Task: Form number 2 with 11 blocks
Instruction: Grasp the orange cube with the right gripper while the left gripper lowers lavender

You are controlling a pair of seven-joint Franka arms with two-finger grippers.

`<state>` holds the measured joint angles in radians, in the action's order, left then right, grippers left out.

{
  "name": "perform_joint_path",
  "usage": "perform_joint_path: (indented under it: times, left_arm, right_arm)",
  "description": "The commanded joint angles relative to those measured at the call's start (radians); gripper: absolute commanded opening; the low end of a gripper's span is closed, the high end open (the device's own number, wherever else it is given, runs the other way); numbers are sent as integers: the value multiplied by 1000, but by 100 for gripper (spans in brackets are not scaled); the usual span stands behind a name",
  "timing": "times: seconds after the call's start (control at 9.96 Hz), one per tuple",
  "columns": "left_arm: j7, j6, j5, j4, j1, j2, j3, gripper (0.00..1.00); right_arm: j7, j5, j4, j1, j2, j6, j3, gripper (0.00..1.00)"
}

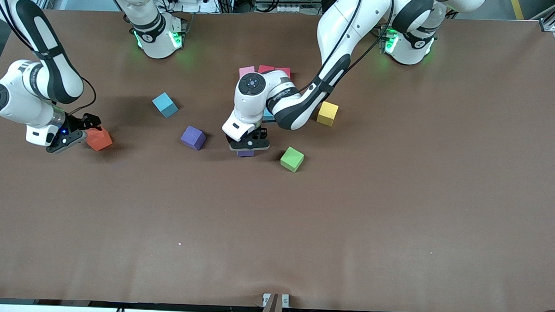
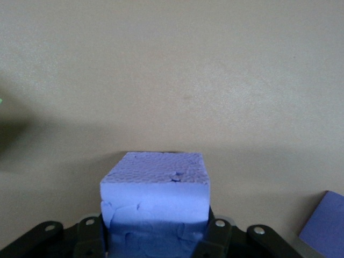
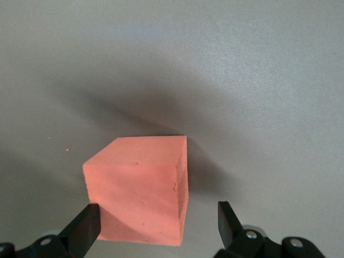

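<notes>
Two Franka arms work over a brown table on which coloured foam cubes lie scattered. The left gripper, reaching from its base at the table's top edge, is clamped on a purple block near the middle of the table; in the left wrist view the cube sits squeezed between the two fingers, and whether it rests on the table or hangs just above it cannot be told. The right gripper stands low at the right arm's end of the table, its fingers spread apart on either side of an orange block that rests on the surface; whether either finger touches it cannot be told.

Loose cubes: a second purple block and a light blue block lie between the two grippers, the blue one closer to the top edge. A green block lies just beside the left gripper, toward the left arm's end. A yellow block lies beside the left arm's forearm.

The number 2, partly built, sits near the middle of the table toward the top edge: a pink cube and red cubes in a touching row are visible, with a patch of light blue lower down; the left arm hides the rest.
</notes>
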<state>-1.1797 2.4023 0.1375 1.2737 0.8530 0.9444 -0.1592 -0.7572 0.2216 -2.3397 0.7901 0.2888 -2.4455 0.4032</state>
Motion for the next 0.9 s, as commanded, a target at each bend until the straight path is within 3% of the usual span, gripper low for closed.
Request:
perform_joint_path:
  times: [0.0, 0.3, 0.4, 0.5, 0.6, 0.8]
  left_arm:
    - [18, 3, -26, -28, 20, 22, 13, 7]
    - [26, 5, -24, -27, 27, 25, 13, 14]
    - [26, 3, -24, -27, 27, 25, 13, 36]
    - [28, 5, -24, -27, 37, 27, 13, 87]
    - [25, 5, -24, -25, 40, 31, 15, 100]
    - [23, 18, -24, -25, 40, 30, 17, 100]
  right_arm:
    - [1, -56, -4, 17, -16, 58, 43, 96]
    - [2, -110, 14, 15, -22, 78, 86, 96]
    - [-5, -110, 32, 15, -22, 98, 86, 96]
    - [-14, -110, 30, 15, -22, 94, 85, 96]
    - [-27, -108, 27, 15, -20, 77, 85, 96]
    - [-80, -103, -9, 21, -20, 17, 83, 96]
